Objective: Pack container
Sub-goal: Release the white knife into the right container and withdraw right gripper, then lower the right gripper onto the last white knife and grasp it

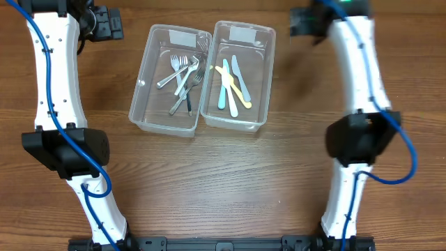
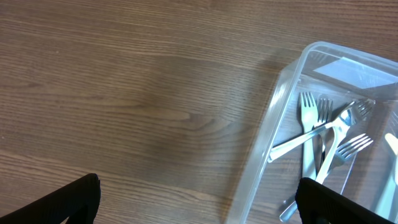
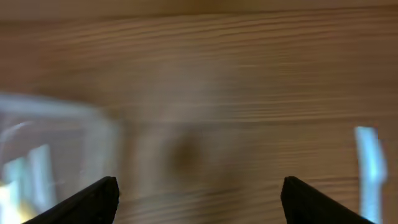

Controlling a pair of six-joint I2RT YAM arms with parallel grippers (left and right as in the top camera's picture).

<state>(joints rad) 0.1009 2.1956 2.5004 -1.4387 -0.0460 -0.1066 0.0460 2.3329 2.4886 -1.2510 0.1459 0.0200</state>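
Fork container (image 1: 141, 87), long axis near-far, sits just right of the spread left jaws; right jaws spread too.

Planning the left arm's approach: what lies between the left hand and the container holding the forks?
Nothing but bare wooden table. The left wrist view shows that stretch clear between the left hand and the fork container, and the overhead view agrees.
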